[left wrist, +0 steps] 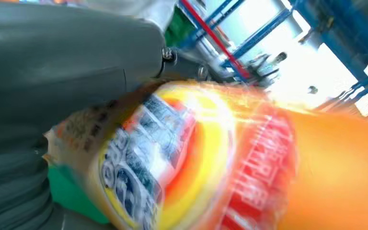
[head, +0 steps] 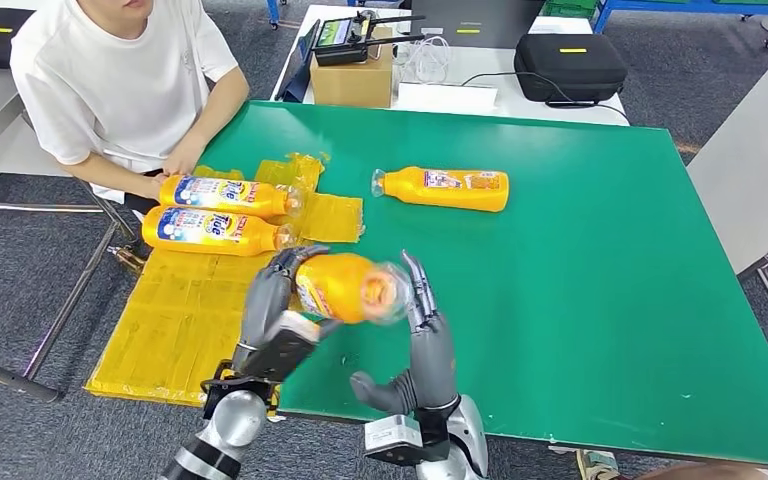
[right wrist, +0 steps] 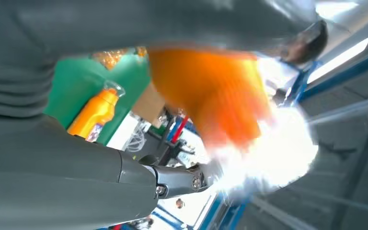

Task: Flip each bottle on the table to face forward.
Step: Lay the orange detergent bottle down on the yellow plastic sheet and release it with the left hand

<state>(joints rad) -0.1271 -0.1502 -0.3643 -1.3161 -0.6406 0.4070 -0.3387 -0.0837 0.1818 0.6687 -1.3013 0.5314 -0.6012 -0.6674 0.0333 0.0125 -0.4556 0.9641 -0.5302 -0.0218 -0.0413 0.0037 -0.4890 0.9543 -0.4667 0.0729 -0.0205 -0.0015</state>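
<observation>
Only left hand on one orange bottle [head: 345, 287]: left hand [head: 278, 300] grips body, right hand [head: 422, 330] open beside cap end, above table [head: 600, 260].

Head view bright and sharp, both wrist views motion-blurred, blown-out overhead glare

The desk [head: 600, 280] surface is open across its right half, from the near edge to the far right corner. One bottle [head: 442, 188] lies alone near the far edge at mid-width, with free surface on all sides. At the left edge, two bottles [head: 215, 212] lie side by side on yellow sheets [head: 175, 320], close together. A person [head: 120, 90] sits at the far left corner, a hand resting just beside those bottles. A held bottle [head: 345, 287] sits between the left hand [head: 275, 310] and right hand [head: 425, 340], above the near edge. A box [head: 352, 82] stands beyond the far edge.
</observation>
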